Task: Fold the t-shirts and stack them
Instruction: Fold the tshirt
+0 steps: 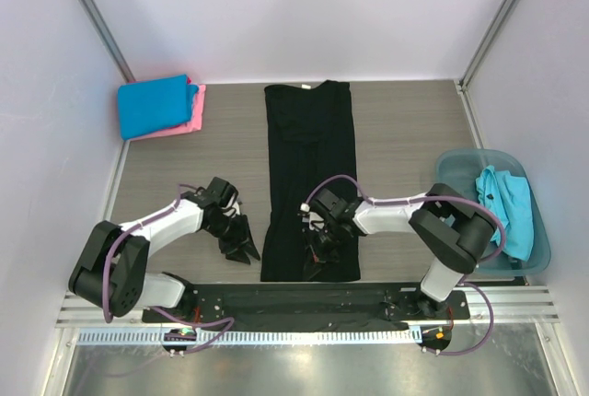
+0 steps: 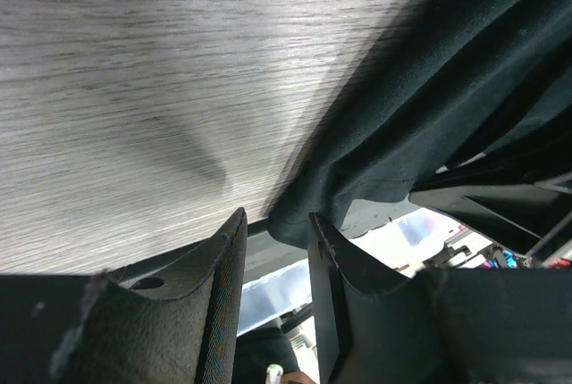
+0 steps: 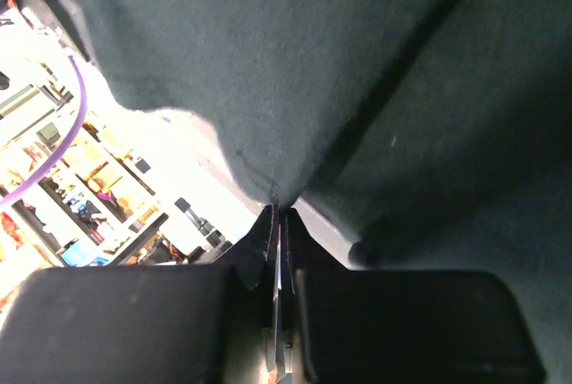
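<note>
- Black t-shirt (image 1: 308, 157) lies in the overhead view as a long narrow strip on the table (image 1: 405, 129), collar at the far end. Well to its far left, a folded blue t-shirt (image 1: 155, 106) sits on a pink t-shirt (image 1: 197, 112). To its right, a turquoise t-shirt (image 1: 508, 207) waits in the tub (image 1: 488, 155). The left gripper (image 1: 241, 247) is just beside the black shirt's near-left corner, and the right gripper (image 1: 322, 253) is on its near hem.
- Left wrist view: the left gripper's jaws stand apart, with the shirt's rolled edge (image 2: 295, 219) lying between the tips, not pinched.
- Right wrist view: the right gripper (image 3: 277, 210) is pressed together, nipping a peak of black cloth (image 3: 313, 62).
- Step in hand, as I judge it: taking hold of the near hem for the crosswise fold. Next, the left jaws should close on that corner. Then both grippers should lift evenly and carry the hem toward the collar.
</note>
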Available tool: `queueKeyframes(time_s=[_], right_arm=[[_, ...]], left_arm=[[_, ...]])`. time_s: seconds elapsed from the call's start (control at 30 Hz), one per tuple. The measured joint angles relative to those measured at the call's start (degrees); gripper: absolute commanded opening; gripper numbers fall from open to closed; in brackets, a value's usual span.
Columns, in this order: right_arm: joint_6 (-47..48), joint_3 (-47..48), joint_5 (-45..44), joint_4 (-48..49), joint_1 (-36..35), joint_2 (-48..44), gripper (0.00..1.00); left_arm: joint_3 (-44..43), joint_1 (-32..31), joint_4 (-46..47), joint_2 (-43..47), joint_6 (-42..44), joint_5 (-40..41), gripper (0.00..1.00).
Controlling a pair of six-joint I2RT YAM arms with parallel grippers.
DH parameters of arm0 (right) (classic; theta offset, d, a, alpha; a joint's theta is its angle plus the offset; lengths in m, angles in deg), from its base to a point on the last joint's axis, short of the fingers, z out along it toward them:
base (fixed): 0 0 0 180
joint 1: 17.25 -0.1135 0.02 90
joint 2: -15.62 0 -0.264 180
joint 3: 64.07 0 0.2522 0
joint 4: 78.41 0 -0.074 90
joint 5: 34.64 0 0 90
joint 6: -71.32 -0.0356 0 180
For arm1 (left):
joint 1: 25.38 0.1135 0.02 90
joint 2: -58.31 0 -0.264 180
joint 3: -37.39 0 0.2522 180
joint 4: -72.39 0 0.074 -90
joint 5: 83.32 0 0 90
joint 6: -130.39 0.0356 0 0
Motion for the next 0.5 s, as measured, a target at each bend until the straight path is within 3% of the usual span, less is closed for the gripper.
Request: queueKeyframes(time_s=[0.33,0.4,0.43,0.5], right_arm=[[-0.11,-5.25,-0.61,-2.10,1.20,-9.94,0.02],[-0.13,-6.08,-0.81,-2.34,1.33,-10.40,0.09],[-0.15,-6.45,-0.87,-2.40,1.36,-10.47,0.22],[-0.24,-7.13,-0.92,-2.67,1.42,-10.62,0.25]], left_arm=[[-0.07,0.24,-0.04,-0.33,0.57,0.28,0.35],[-0.26,0.24,-0.09,-0.83,0.70,0.48,0.36],[-0.48,0.24,-0.09,-1.11,0.85,0.61,0.38],[-0.87,0.24,-0.13,-1.49,1.05,0.85,0.39]])
